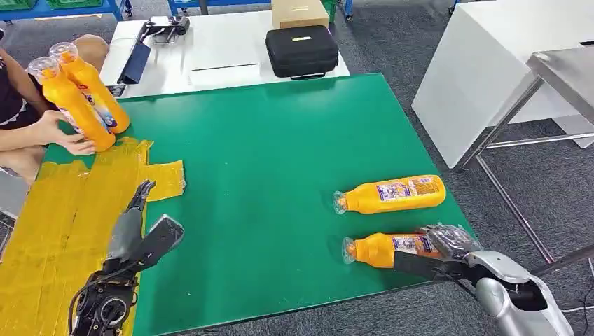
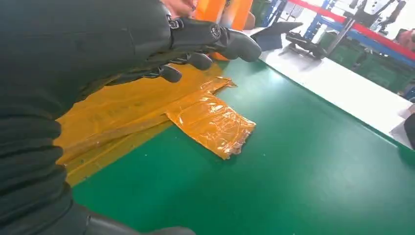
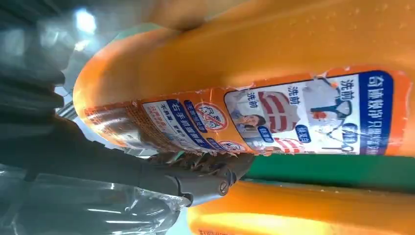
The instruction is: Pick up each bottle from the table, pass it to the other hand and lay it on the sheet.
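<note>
My right hand lay over the base end of the nearer bottle, which rested on its side on the green table near the front edge, cap pointing toward my left. In the right wrist view the dark fingers sat against the label, but I could not tell whether they had closed fully or only touched, so I would not have called the grasp secure. A second bottle lay just beyond it, parallel and apart.

As I judged it, the step was getting a firm hold before lifting. The hand sat far toward the base, so the cap end might have drooped; wrapping nearer the middle of the body would have balanced it better. The smooth, rounded plastic could have rolled away from my palm, so pressing from both sides at once seemed wise. Leaving the neck end free would also have given the other hand somewhere to take it.

My left hand hovered with fingers spread and holding nothing, over the edge of the yellow sheet, well apart from the right. At the far corner of the sheet, a person's hand rested on two upright bottles.
</note>
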Robot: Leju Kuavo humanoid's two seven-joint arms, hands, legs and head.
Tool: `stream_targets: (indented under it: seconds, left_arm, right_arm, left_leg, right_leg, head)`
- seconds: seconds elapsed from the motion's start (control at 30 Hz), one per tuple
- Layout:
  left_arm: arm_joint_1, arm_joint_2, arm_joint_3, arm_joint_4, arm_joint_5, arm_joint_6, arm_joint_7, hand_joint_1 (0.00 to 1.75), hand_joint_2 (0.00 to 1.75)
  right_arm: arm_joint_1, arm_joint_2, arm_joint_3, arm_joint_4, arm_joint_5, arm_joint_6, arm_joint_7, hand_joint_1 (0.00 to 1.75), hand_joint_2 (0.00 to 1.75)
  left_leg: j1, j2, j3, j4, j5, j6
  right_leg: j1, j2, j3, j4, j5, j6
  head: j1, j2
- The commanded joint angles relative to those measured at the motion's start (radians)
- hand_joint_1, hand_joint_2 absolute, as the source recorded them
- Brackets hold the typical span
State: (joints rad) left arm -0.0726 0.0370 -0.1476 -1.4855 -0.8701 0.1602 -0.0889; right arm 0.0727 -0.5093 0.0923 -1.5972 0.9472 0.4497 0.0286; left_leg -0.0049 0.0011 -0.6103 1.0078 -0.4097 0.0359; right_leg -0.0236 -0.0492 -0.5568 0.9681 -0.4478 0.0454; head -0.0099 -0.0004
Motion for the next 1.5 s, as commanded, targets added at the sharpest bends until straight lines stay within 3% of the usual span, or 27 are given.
stream_targets:
  seconds: [0.03, 0.1, 0.23, 0.4, 0.57, 0.7, 1.5]
  left_arm:
    - [-0.052, 0.002, -0.039, 0.083, 0.007, -0.001, 0.003, 0.00, 1.75]
    - [-0.054, 0.002, -0.040, 0.080, 0.007, -0.002, 0.004, 0.00, 1.75]
    - [-0.013, -0.003, -0.003, 0.040, 0.006, 0.000, 0.005, 0.00, 1.75]
    - [-0.003, 0.000, 0.003, 0.032, 0.005, 0.001, 0.005, 0.00, 1.75]
    - [0.012, -0.015, 0.029, 0.016, -0.018, -0.005, -0.010, 0.00, 1.75]
    - [-0.007, -0.018, 0.024, 0.046, -0.019, -0.003, -0.023, 0.00, 1.75]
    - [-0.007, -0.018, 0.024, 0.046, -0.019, -0.003, -0.023, 0.00, 1.75]
  right_arm:
    - [0.045, -0.024, 0.050, 0.054, -0.021, 0.028, 0.011, 1.75, 1.75]
    - [0.051, -0.024, 0.049, 0.045, -0.024, 0.018, 0.015, 1.75, 1.75]
    - [0.013, 0.087, 0.024, 0.045, 0.043, -0.239, -0.072, 1.75, 1.75]
    - [-0.001, 0.105, 0.036, 0.038, 0.055, -0.236, -0.066, 1.75, 1.75]
    - [-0.025, 0.263, -0.053, -0.029, 0.068, -0.436, -0.137, 1.75, 1.75]
    - [-0.016, 0.307, -0.080, -0.068, 0.041, -0.567, -0.155, 1.75, 1.75]
    - [-0.016, 0.307, -0.080, -0.068, 0.041, -0.567, -0.155, 1.75, 1.75]
  left_leg:
    - [0.002, -0.003, 0.004, -0.002, -0.001, -0.002]
    - [0.002, -0.004, 0.005, -0.002, -0.001, -0.002]
    - [0.002, -0.001, 0.005, -0.002, -0.001, -0.002]
    - [0.002, 0.003, 0.004, -0.002, -0.001, -0.003]
    - [0.002, 0.003, 0.004, -0.002, -0.002, -0.003]
    - [0.001, 0.003, 0.002, -0.001, -0.001, -0.002]
    - [0.001, 0.001, 0.002, -0.001, -0.002, -0.003]
  right_leg:
    - [0.002, 0.001, 0.006, -0.003, -0.001, -0.003]
    - [0.001, 0.000, 0.007, -0.003, -0.001, -0.003]
    - [0.002, 0.002, 0.005, -0.003, -0.001, -0.003]
    - [0.001, 0.007, 0.005, -0.002, 0.000, -0.003]
    - [0.002, 0.007, 0.005, -0.003, 0.000, -0.003]
    - [0.001, 0.007, 0.002, -0.001, 0.000, -0.002]
    - [0.001, 0.006, 0.004, -0.001, -0.001, -0.002]
  head:
    - [0.000, 0.000]
    - [0.000, 0.000]
    - [0.000, 0.000]
    - [-0.001, 0.000]
    - [0.000, 0.000]
    - [0.000, 0.000]
    - [0.000, 0.000]
